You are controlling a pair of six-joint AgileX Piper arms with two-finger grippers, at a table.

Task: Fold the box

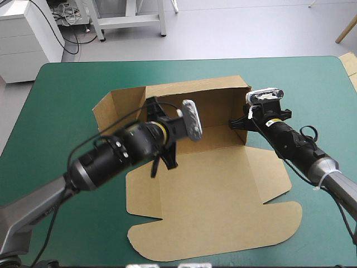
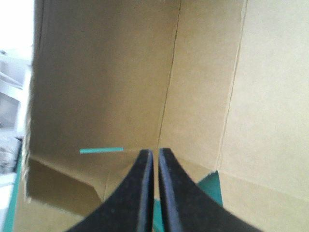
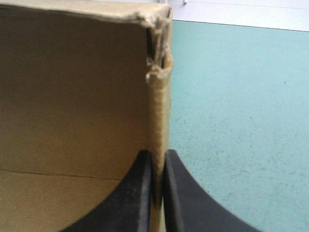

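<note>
From above, the left hand point(image 2: 155, 151) is hard to read, since its own wrist and arm cover the fingers. Its wrist view shows the two black fingers all but closed, with a thin slit between them. Whether any board sits in that slit cannot be made out. Ahead of them is the inside of the box point(image 1: 217, 173), with a crease running to the tips, a thin teal-green slot point(image 2: 101, 150) in the board and a teal-green notch point(image 2: 213, 186) just beside the fingers. The arm reaches in from the near left, over the middle of the box.

The right hand point(image 3: 158, 152) is closed on the box, pinching the far end of the right wall point(image 1: 239, 111) edge-on. The wall's top corner is frayed. From above, its fingers are hidden under the wrist. The arm slopes in from the near right.

The box sits in the middle of the bench point(image 1: 61, 89). Its far wall point(image 1: 195, 92) and right wall are raised, its left flap point(image 1: 114, 109) is splayed outward, and its lid point(image 1: 251, 223) lies flat toward the near edge
</note>
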